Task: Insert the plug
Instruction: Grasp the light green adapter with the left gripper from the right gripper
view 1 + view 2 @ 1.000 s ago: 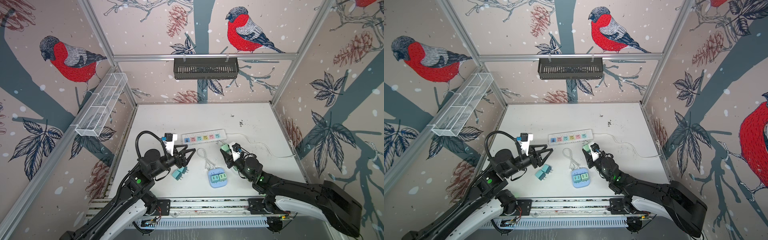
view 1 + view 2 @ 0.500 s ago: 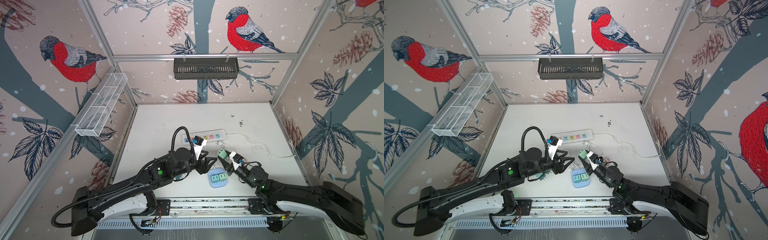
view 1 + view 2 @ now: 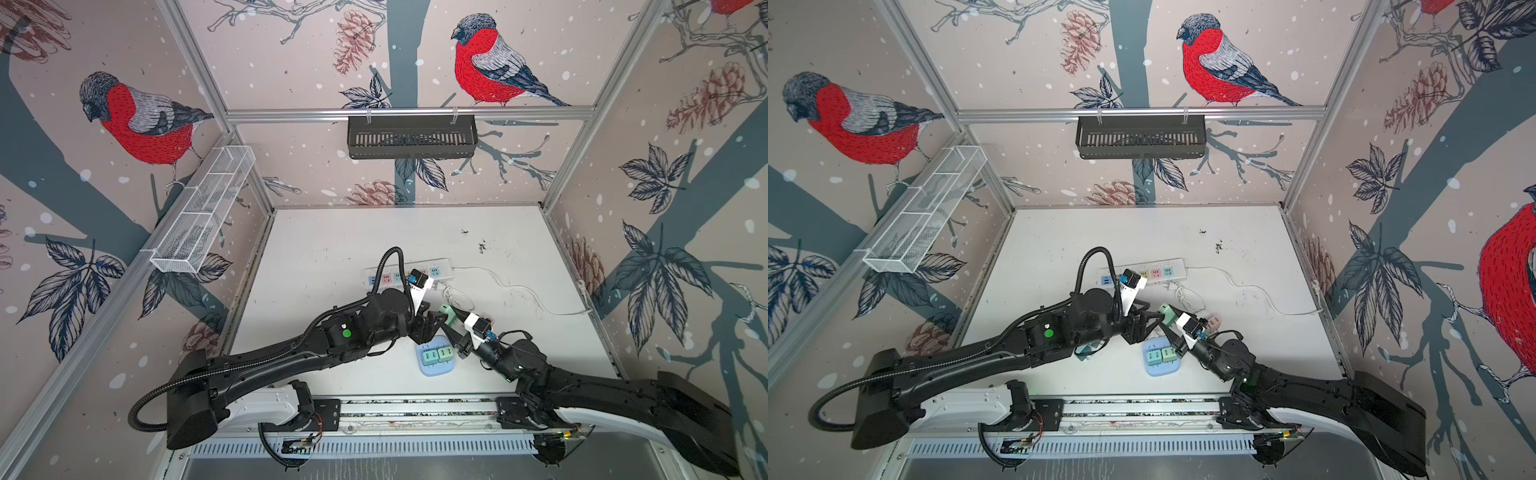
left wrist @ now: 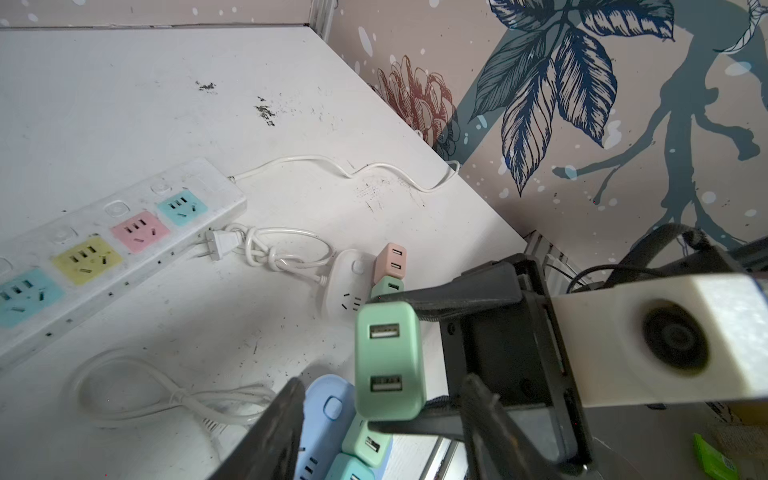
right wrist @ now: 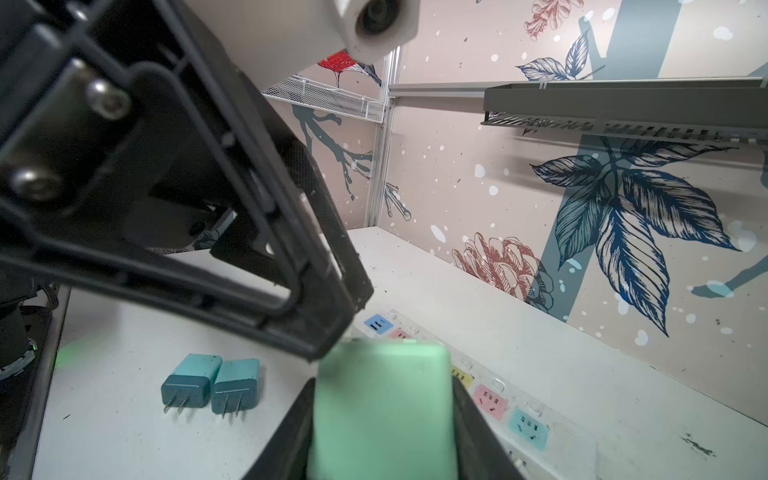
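The right gripper pinches the mint-green, rounded-rectangular smooth plastic USB charger plug by its narrow edges, clear of the scuffed white tabletop. The left gripper has its black fingers spread to either side of the plug's twin-port end face. The long white plastic power strip, with pastel socket faces, lies nearby.
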`<state>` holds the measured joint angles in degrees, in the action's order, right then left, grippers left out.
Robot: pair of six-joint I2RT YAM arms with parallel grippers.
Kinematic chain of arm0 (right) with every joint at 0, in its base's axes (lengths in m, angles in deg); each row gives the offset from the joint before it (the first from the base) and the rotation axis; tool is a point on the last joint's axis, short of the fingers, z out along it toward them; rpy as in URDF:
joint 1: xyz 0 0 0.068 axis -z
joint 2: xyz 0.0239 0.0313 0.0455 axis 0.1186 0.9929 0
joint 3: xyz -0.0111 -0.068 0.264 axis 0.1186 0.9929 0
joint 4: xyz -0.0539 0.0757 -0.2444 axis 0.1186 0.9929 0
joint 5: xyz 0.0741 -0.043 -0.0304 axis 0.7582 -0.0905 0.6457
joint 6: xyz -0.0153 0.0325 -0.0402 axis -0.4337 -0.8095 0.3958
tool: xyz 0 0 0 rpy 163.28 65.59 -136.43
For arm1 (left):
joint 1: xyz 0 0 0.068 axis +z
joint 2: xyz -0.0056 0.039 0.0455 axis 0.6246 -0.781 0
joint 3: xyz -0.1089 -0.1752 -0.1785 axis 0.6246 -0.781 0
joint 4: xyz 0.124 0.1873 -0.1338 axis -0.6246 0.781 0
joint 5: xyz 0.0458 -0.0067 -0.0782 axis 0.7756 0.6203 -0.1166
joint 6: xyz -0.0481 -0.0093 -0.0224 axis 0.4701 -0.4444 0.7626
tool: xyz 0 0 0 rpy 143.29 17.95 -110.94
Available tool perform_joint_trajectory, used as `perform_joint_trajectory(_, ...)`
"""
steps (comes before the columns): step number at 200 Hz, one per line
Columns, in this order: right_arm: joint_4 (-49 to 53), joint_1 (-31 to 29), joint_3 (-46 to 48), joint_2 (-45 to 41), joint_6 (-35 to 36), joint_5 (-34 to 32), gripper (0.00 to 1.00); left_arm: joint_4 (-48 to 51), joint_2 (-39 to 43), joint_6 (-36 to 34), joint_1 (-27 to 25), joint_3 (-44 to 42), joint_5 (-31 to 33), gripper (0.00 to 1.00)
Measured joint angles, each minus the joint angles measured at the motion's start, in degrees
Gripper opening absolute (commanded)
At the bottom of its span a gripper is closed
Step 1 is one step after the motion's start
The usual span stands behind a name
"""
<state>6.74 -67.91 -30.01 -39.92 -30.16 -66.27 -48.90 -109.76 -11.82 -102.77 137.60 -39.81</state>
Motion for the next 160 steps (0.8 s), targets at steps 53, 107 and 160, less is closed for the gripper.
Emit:
perform_joint_trajectory(53, 0.1, -0.4, 0.5, -1.0, 0.4, 0.3, 0.08, 0.4, -4.5, 0.0, -0.3, 2.1, 0.0, 0.52)
perform_joint_trajectory(107, 0.9, -0.7, 0.7, -1.9, 1.9, -0.4, 0.12, -0.3, -7.0, 0.8, -0.4, 3.4, -1.9, 0.23)
perform_joint_trajectory(160, 2.6, -0.7, 1.0, -4.0, 1.4, -1.9, 0.67, 0.3, -8.0, -0.3, 0.6, 4.0, -1.0, 0.0)
